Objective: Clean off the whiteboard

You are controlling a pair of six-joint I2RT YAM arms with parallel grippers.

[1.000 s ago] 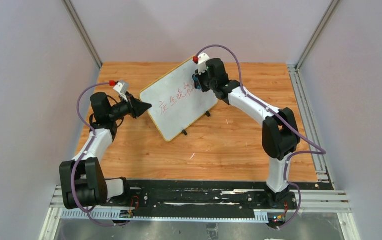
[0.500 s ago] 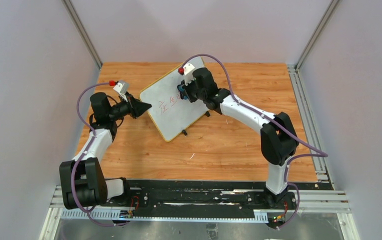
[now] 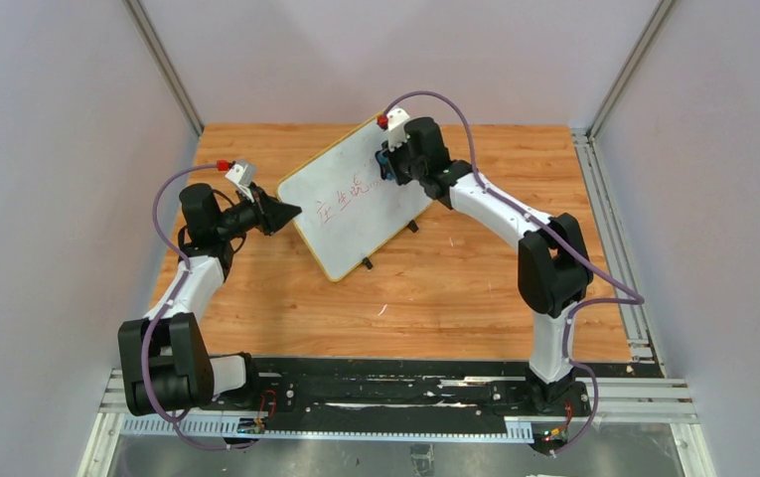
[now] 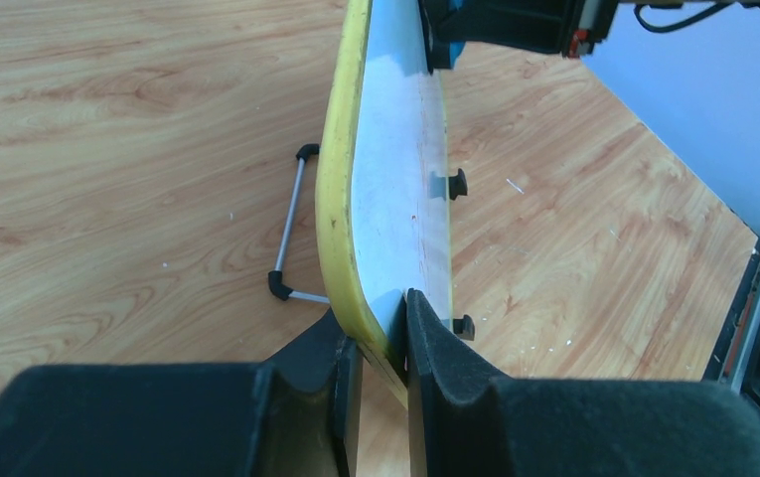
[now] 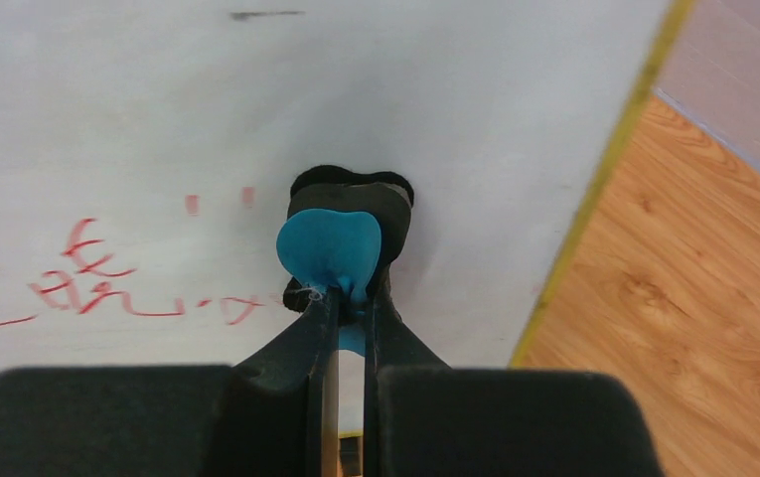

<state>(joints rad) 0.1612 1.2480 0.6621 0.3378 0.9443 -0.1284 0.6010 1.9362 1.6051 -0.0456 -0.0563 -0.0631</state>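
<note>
The whiteboard stands tilted on the wooden tabletop, toward the back; my left fingers pinch tight on its yellow edge; my right fingers are squeezed narrow on a blue eraser, which presses on the white face just beside the red writing. The nearest red marks look smudged; I can't read them.

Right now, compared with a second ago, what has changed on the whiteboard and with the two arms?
The right gripper, shut on the blue eraser, swept left across the whiteboard, then back toward its upper right corner. The right end of the red writing now looks partly wiped. The left gripper stays clamped on the board's yellow rim; the board has not shifted.
</note>
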